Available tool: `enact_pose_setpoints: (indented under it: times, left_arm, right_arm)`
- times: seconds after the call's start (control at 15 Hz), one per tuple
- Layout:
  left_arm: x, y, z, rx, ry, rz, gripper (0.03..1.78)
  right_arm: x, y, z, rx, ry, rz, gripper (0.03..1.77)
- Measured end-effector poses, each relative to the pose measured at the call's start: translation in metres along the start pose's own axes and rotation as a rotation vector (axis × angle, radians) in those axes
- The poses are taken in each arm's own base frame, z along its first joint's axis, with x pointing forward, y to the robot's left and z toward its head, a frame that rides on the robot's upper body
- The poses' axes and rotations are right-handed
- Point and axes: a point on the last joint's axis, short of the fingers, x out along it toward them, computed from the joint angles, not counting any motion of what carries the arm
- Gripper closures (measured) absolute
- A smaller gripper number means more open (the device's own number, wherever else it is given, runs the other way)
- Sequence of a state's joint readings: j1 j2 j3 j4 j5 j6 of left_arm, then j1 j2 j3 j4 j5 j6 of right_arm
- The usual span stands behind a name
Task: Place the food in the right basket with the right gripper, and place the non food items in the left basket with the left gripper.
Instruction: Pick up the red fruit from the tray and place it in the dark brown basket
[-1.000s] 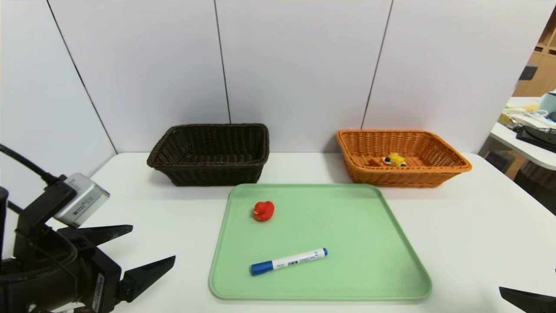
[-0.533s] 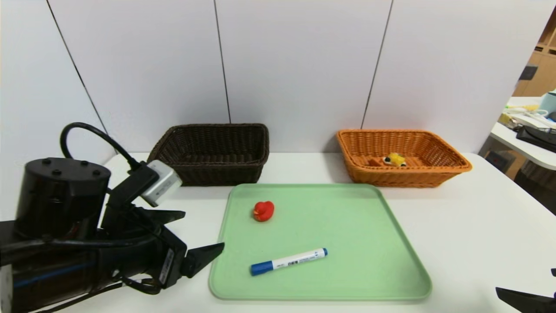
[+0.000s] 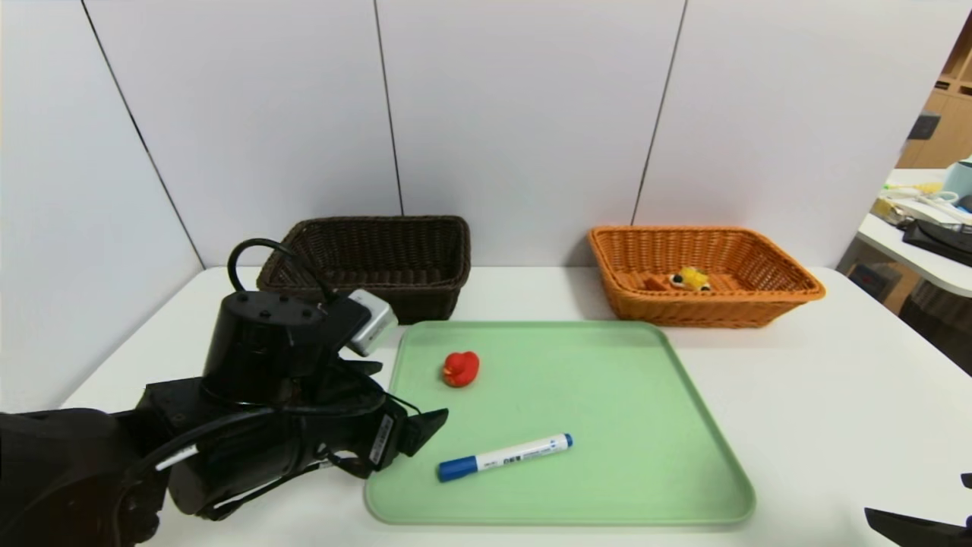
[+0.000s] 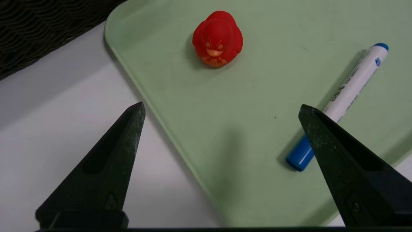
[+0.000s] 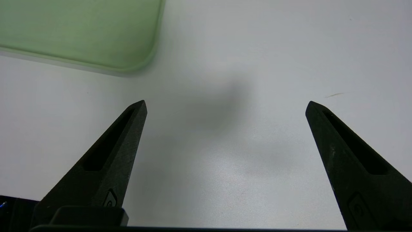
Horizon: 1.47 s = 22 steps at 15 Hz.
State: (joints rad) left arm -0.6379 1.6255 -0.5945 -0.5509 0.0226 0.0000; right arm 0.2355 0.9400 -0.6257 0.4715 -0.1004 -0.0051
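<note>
The red rubber duck (image 3: 461, 368) (image 4: 218, 39) and the white marker with a blue cap (image 3: 504, 456) (image 4: 347, 87) lie on the green tray (image 3: 607, 395). My left gripper (image 3: 411, 392) (image 4: 221, 105) hovers open over the tray's left edge with nothing between its fingers. The duck sits ahead of it, and the marker's blue cap is beside one finger. The food (image 3: 689, 279) lies inside the right, orange basket (image 3: 790, 292). The left, dark brown basket (image 3: 364, 304) stands behind the left arm. My right gripper (image 5: 225, 102) is open and empty above bare table at the front right.
White wall panels close off the back, just behind both baskets. A second table with clutter (image 3: 926, 228) stands off to the right. The tray's corner (image 5: 141, 64) lies near the right gripper, whose one finger (image 3: 904, 526) shows at the table's front right.
My left arm has swung in from the front left corner towards the tray, and its open fingers now reach over the tray's left edge. Nothing else has moved.
</note>
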Motion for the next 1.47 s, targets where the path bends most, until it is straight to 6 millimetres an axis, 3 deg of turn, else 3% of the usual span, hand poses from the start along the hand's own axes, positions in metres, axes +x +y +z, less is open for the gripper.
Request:
enact_pose_setpoints:
  times: [0.4, 0.87, 1.47]
  left_arm:
    - [0.031, -0.013, 0.002, -0.018, -0.112, 0.052, 0.12]
    - [0.051, -0.014, -0.01, -0.013, -0.057, 0.059, 0.12]
    - [0.082, -0.013, -0.006, -0.015, -0.055, 0.065, 0.12]
  right_arm:
    - [0.0, 0.001, -0.001, -0.013, 0.002, 0.012, 0.1]
    - [0.0, 0.003, -0.001, -0.023, 0.002, 0.024, 0.1]
    - [0.001, 0.003, -0.007, -0.029, 0.011, 0.029, 0.1]
